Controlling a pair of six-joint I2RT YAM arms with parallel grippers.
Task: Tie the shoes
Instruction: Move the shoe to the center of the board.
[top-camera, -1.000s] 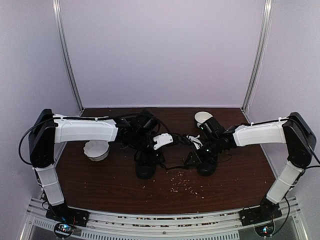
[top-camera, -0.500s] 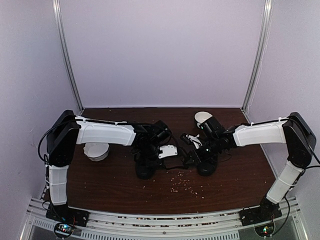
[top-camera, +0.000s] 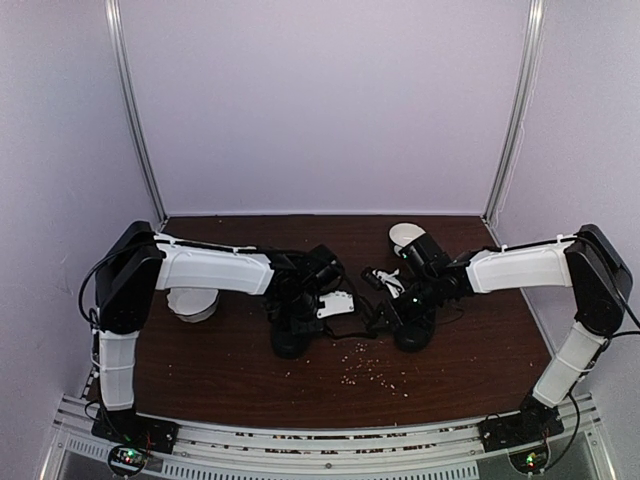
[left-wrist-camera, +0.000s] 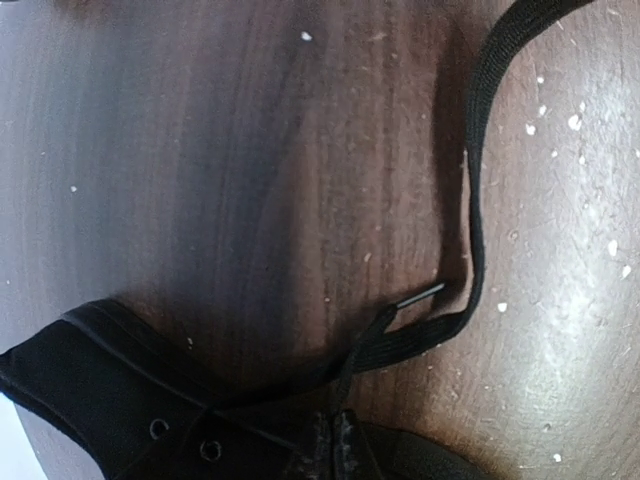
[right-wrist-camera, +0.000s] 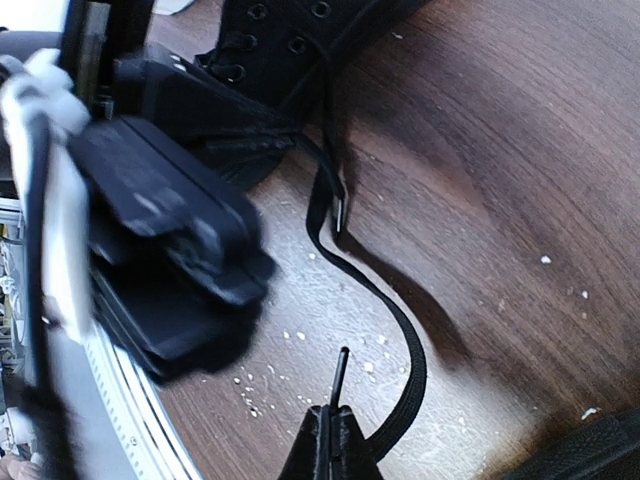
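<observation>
Left gripper (left-wrist-camera: 336, 445): we found its jaws pressed fully together on a thin black lace end (left-wrist-camera: 362, 360), whose stiff tip (left-wrist-camera: 424, 295) lay on the wood just beyond the fingers. Beside that tip a flat lace (left-wrist-camera: 478, 200) bent sharply and ran away across the worktop (top-camera: 220, 370) out of the wrist view. Just left of the jaws we saw the eyelet edge of the left shoe (left-wrist-camera: 110, 390), touching the wood. Right gripper (right-wrist-camera: 328, 445): its jaws were likewise closed, and we saw them pinching the far end of the flat lace, with a short tip standing up out of the fingers; from there the lace curved over the wood to the laced front of the left shoe, close beside the blurred body of the left gripper. In the overhead view we placed both grippers low between the pair, their tips near each other. The left shoe and the right shoe (top-camera: 412, 332) stood side by side at mid-worktop, apart, rounded ends toward the near edge. Pale crumbs (top-camera: 368, 368) were scattered on the wood in front of them. One white bowl (top-camera: 192, 303) sat to the left, partly under the left arm; a second white bowl (top-camera: 403, 236) sat at the back, beside the right wrist.
</observation>
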